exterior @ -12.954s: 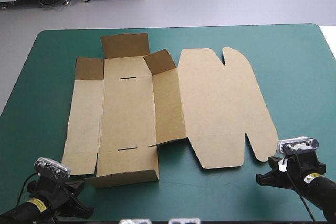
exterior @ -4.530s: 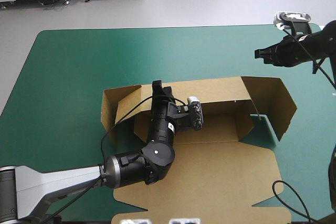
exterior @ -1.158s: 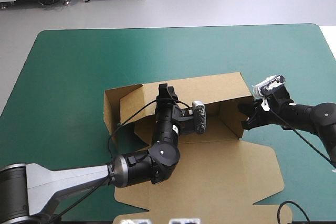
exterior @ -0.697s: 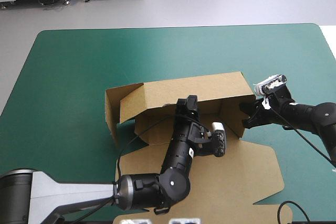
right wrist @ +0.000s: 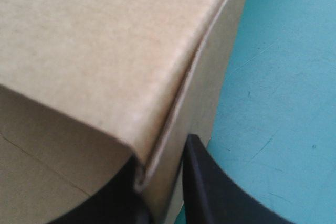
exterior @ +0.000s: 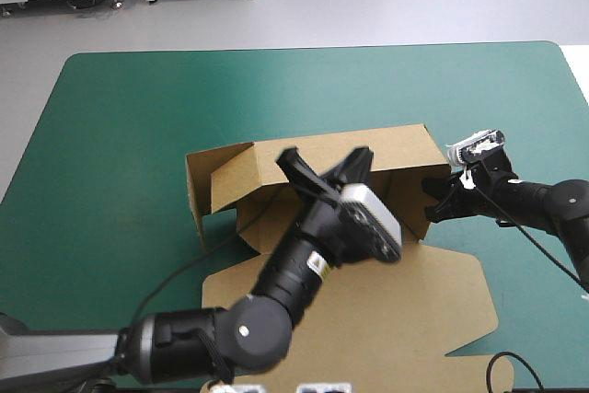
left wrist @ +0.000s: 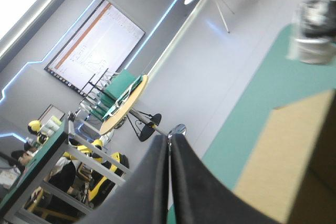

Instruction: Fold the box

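High view: the box [exterior: 433,310] is sitting at the middle of the worktop [exterior: 110,135], with its lid lying flat toward the near edge and its far wall [exterior: 396,149] standing up. The left arm [exterior: 276,292] is hanging raised above the tray part and, as far as can be seen, is touching no board. The right arm [exterior: 538,204] is reaching in from the right side to the right end wall [exterior: 405,200]. The left end flap [exterior: 225,177] is standing loose and splaying outward.

Left wrist view: the left jaws are pressing together in one pointed arch and holding nothing. They are pointing level into the room, with a brown edge of the box showing beside them.

Right wrist view: the right jaws are clamping a folded-over layer of the end wall, with the board running between them.

Hazards, as judged:
- With only one wall being held, the far wall and left end flap are likely to spring outward.
- A sideways pull by the right arm is likely to drag the whole box across the cover.
- Too hard a clamp is risking a crushed or torn fold.
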Robot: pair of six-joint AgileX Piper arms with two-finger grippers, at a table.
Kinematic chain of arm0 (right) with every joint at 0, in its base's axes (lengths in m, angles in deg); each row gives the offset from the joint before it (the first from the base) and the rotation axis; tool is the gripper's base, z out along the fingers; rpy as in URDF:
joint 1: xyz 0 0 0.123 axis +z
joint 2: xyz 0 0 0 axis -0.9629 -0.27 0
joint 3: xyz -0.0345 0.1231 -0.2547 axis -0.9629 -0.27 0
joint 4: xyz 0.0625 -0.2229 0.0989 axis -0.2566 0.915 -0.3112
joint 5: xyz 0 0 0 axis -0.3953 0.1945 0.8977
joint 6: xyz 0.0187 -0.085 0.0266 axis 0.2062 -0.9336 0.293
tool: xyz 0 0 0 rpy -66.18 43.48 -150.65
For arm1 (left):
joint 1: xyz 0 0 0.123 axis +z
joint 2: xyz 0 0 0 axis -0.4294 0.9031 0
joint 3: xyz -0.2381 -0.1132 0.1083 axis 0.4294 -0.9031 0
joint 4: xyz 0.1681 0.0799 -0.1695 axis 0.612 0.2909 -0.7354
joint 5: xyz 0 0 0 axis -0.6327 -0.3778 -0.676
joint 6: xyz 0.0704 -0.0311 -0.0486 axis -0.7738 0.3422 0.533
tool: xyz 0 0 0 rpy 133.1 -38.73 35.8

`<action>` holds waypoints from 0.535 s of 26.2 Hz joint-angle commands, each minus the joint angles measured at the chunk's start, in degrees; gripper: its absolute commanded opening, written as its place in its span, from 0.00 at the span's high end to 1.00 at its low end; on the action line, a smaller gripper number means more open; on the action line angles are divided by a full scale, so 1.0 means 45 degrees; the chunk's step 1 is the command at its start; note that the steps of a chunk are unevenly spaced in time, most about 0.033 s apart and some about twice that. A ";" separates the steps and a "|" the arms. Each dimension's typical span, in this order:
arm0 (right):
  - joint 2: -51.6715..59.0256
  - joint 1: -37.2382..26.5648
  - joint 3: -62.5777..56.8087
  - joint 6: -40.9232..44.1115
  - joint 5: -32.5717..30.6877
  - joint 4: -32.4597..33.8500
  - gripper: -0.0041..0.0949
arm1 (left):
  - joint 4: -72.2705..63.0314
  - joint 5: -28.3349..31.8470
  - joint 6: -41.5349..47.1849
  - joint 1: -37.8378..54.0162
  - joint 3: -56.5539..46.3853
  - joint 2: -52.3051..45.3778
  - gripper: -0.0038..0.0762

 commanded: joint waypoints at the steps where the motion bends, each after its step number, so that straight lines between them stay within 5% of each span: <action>1: -0.0088 0.0038 0.0072 -0.0094 -0.0764 0.0700 0.96 | -0.0480 0.0919 0.0072 0.1640 0.1285 -0.1200 0.96; 5: -0.0088 0.0038 0.0555 0.0196 -0.0927 0.0700 0.96 | -0.5182 0.2462 -0.2371 0.5498 0.2641 -0.1957 0.96; 14: -0.0088 0.0038 0.1435 0.1101 -0.1160 0.0842 0.96 | -1.5685 0.2435 -1.0067 1.2152 0.3733 -0.2196 0.95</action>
